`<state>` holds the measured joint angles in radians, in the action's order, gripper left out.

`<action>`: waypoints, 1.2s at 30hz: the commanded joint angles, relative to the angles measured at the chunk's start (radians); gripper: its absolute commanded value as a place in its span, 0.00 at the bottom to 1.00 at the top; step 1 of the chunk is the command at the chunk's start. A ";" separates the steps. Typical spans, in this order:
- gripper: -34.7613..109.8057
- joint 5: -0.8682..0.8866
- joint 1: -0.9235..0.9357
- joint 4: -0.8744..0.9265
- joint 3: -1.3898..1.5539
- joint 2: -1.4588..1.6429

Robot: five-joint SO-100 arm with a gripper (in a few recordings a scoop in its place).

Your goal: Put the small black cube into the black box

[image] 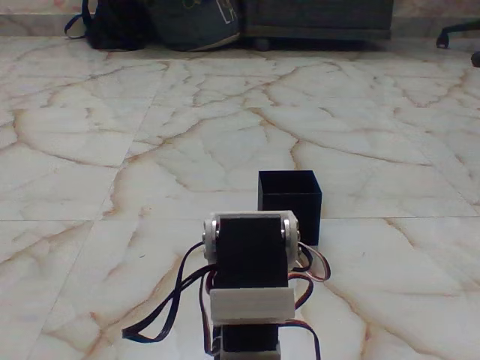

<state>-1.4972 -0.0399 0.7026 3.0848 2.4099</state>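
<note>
Fixed view | arm (251, 277) fronts black box (289, 202) | bags (161, 22) behind

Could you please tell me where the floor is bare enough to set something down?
The marble floor is bare left of the black box and behind it, up to the bags. It is crowded where the arm and its cables adjoin the box.

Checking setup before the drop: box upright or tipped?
Upright. The black box stands flat on the marble floor, open top facing up, rim level. Whether it is empty cannot be told; the inside looks dark.
</note>
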 commanded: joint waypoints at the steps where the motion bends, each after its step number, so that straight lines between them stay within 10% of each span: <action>1: 0.27 -0.044 -0.003 -0.009 -0.002 0.002; 36: 0.27 -0.041 0.014 -0.009 -0.002 0.002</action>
<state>-1.5340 -0.0307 0.6995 3.0848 2.4099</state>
